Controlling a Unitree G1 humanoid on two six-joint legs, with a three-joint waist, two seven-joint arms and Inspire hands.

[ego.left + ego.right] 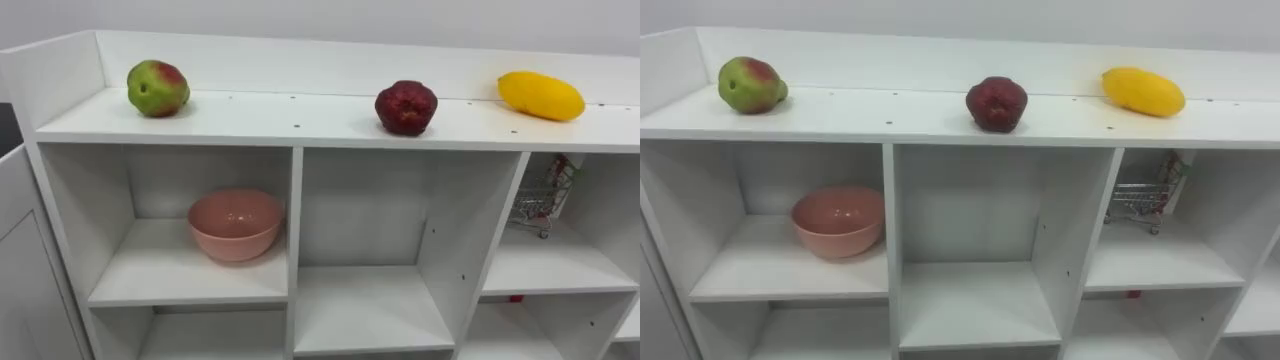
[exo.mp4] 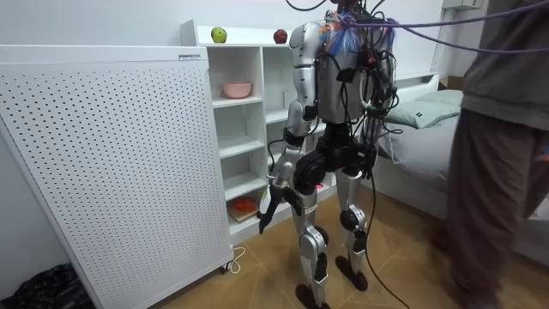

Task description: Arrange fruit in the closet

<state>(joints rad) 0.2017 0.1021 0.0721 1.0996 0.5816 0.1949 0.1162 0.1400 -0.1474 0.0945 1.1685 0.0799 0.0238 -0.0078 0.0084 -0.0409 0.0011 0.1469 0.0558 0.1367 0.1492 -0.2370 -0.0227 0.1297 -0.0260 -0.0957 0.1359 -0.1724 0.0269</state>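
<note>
Three fruits lie on top of the white closet [image 1: 300, 120]: a green-red apple [image 1: 157, 88] at the left, a dark red fruit [image 1: 405, 107] in the middle and a yellow mango [image 1: 541, 95] at the right. In the room view I stand upright facing the closet [image 2: 244, 120], close to it. My left hand [image 2: 274, 197] hangs beside my thigh with its fingers relaxed, holding nothing.
A pink bowl [image 1: 235, 223] sits in the upper left compartment. A small wire shopping cart [image 1: 543, 200] stands in the upper right one. A white pegboard panel [image 2: 103, 163] flanks the closet. A person [image 2: 497, 146] stands at the room view's right, beside a bed [image 2: 429, 112].
</note>
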